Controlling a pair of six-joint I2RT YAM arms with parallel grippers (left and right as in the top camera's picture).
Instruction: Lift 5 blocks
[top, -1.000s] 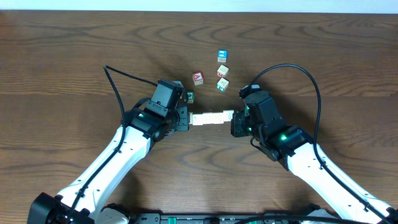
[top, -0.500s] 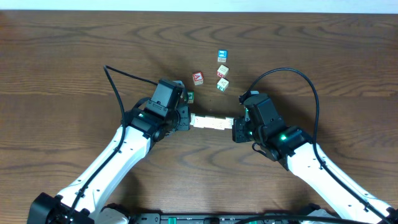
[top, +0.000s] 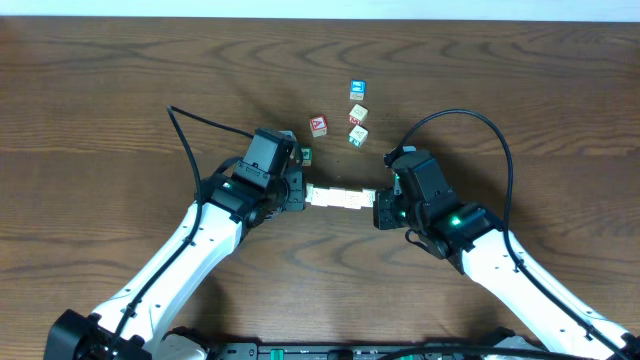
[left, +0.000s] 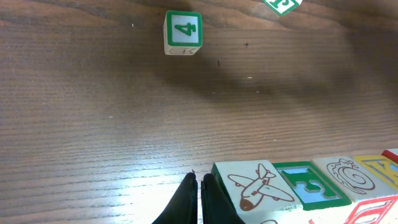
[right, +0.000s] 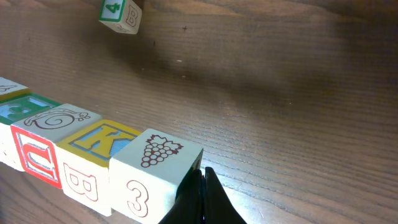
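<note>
Five blocks (top: 340, 197) form one straight row between my two grippers. In the left wrist view the row starts with an airplane block (left: 252, 186), then a green E block (left: 308, 183) and a spiral block (left: 348, 177). My left gripper (left: 199, 180) is shut, its right finger against the airplane block's end face. In the right wrist view the row ends with a grape block (right: 155, 165) beside a yellow K block (right: 96, 140). My right gripper (right: 202, 177) is shut and presses on the grape block's end. The row is off the table.
A green "4" cube (top: 305, 155) lies just behind the left gripper (top: 300, 193). A red "A" cube (top: 318, 125), a blue cube (top: 356, 90) and two more cubes (top: 357, 124) lie farther back. A black cable (top: 190, 125) trails left.
The right gripper and the row's right end moved toward the table's front, turning the row from slanting up to slanting slightly down. Nothing has moved in the last half second.
</note>
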